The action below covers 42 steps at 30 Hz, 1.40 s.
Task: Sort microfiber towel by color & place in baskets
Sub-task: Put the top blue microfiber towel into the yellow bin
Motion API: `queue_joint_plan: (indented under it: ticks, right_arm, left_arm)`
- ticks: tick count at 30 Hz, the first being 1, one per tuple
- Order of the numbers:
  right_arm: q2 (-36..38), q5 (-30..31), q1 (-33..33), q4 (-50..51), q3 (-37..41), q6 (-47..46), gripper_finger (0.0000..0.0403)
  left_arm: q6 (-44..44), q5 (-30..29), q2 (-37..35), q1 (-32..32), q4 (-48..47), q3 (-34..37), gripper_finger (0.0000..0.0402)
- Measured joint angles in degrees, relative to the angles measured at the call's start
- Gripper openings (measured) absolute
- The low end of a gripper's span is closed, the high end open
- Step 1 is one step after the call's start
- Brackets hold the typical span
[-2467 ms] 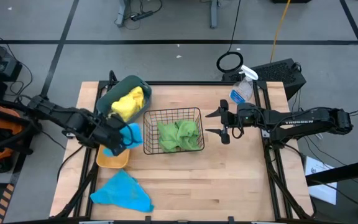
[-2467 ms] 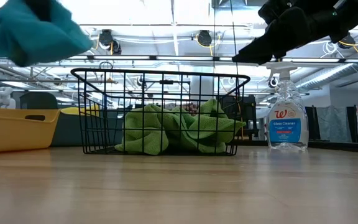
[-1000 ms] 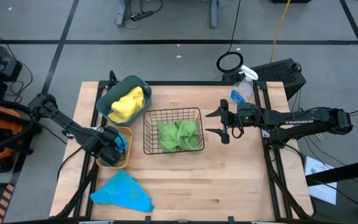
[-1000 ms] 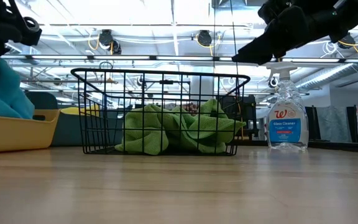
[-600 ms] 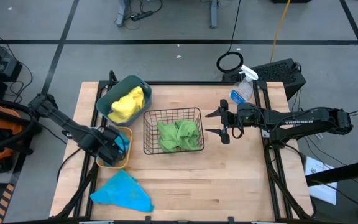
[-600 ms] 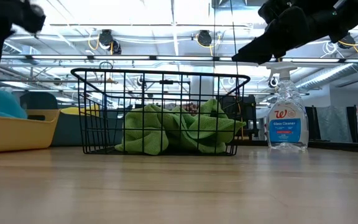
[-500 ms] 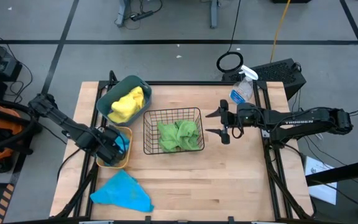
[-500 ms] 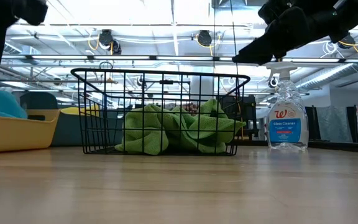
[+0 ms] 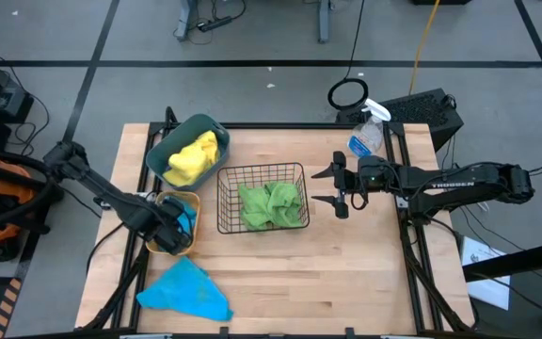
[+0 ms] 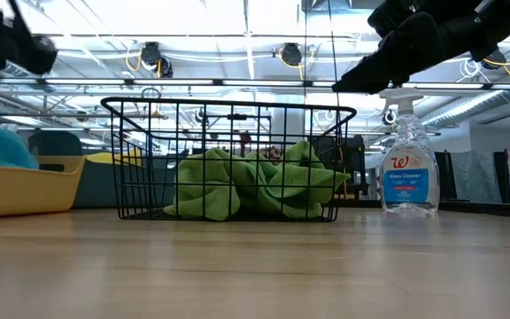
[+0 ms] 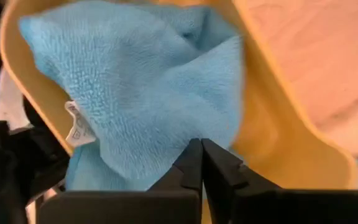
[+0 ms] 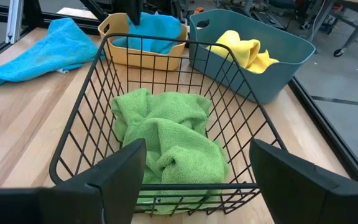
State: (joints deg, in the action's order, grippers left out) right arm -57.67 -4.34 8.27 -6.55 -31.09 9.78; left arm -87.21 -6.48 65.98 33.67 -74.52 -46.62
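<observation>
Left claw over yellow bin, fingers pinched together, gripping nothing; blue towel in bin beneath, white tag unreadable. Second blue towel loose on counter near front edge. Yellow towel in teal tub. Green towel in wire basket. Right claw beside basket, spread wide, empty. Arm reads "TROSSEN". Spray bottle: "Glass Cleaner", W logo.

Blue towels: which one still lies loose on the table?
The flat blue towel near the table's front-left corner; the other blue towel is bunched inside the yellow bin.
</observation>
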Motion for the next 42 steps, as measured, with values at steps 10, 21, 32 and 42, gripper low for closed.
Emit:
queue_joint_plan:
  ticks: [10, 21, 32, 42]
  right_arm:
    - [0.00, 0.03, -0.01, -0.06, 0.00, -0.06, 0.0279]
    - [0.00, 0.06, -0.01, -1.02, 0.00, -0.28, 0.0279]
    - [0.00, 0.04, 0.00, -1.81, 0.00, -0.20, 0.0279]
    - [0.00, 0.04, 0.00, -1.57, 0.00, -0.13, 0.0279]
  left_arm:
    - [-1.01, -1.63, 0.05, -2.81, 14.50, 12.93, 0.0013]
    - [10.72, -5.26, -0.97, -6.41, 14.07, 8.17, 0.0013]
    - [37.45, -5.98, -1.03, -9.36, 10.80, 7.38, 0.0013]
    - [41.09, -4.92, -0.83, -10.45, 21.51, 15.96, 0.0013]
